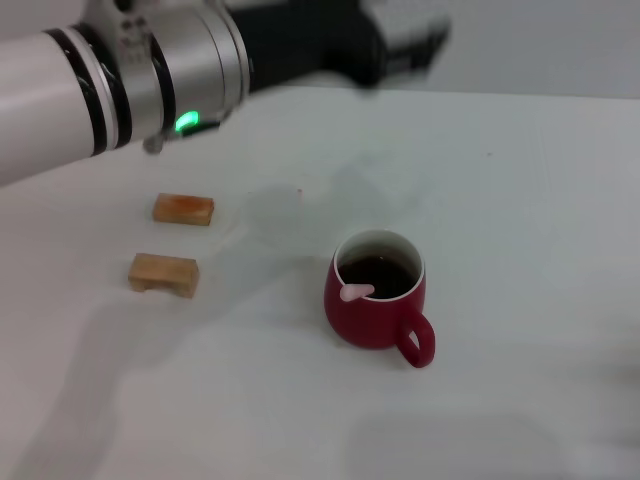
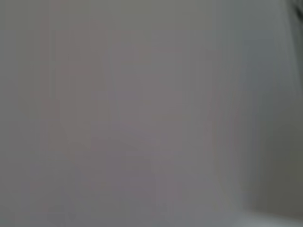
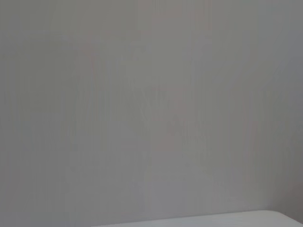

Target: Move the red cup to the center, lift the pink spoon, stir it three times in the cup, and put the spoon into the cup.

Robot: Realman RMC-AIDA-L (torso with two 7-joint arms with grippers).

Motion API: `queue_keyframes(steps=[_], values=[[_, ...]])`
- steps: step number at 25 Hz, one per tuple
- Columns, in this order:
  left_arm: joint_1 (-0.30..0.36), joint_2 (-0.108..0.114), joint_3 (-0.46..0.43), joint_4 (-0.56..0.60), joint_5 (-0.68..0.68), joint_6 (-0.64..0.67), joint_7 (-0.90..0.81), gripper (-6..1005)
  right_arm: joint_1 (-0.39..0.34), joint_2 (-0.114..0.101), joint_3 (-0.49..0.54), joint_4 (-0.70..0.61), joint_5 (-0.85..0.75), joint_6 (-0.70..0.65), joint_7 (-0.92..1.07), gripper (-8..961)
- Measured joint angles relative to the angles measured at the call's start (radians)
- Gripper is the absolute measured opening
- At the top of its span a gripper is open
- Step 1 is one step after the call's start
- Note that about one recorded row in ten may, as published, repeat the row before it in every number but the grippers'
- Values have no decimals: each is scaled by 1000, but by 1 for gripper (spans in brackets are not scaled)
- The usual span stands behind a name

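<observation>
The red cup [image 1: 376,302] stands upright near the middle of the white table, its handle toward the front right, with dark liquid inside. The pink spoon [image 1: 356,292] rests in the cup; only its pale pink handle end shows, leaning on the near-left rim. My left gripper [image 1: 415,45] is raised high at the far edge of the table, well above and behind the cup, blurred. My right gripper is out of view. Both wrist views show only blank grey surface.
Two small tan wooden blocks [image 1: 183,208] [image 1: 163,273] lie on the table [image 1: 520,200] to the left of the cup. My left arm [image 1: 110,85] spans the upper left of the head view.
</observation>
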Motion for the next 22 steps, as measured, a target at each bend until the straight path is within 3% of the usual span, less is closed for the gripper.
queue_keyframes(steps=[4, 7, 10, 14, 18, 22], values=[[65, 0, 174, 7, -226, 429, 266, 659, 0, 0, 0, 1, 2, 0, 0, -1], [62, -1, 291, 24, -236, 667, 323, 748, 3, 0, 0, 1, 4, 0, 0, -1], [49, -1, 390, 48, -175, 886, 273, 808, 7, 0, 0, 1, 2, 0, 0, -1], [32, 5, 488, 125, 114, 1184, -45, 808, 14, 0, 0, 0, 3, 2, 0, 0], [20, 3, 501, 310, 489, 1392, -487, 808, 19, 0, 0, 1, 2, 3, 0, 0], [-11, 2, 477, 548, 630, 1491, -701, 808, 14, 0, 2, 1, 4, -4, 0, 0]])
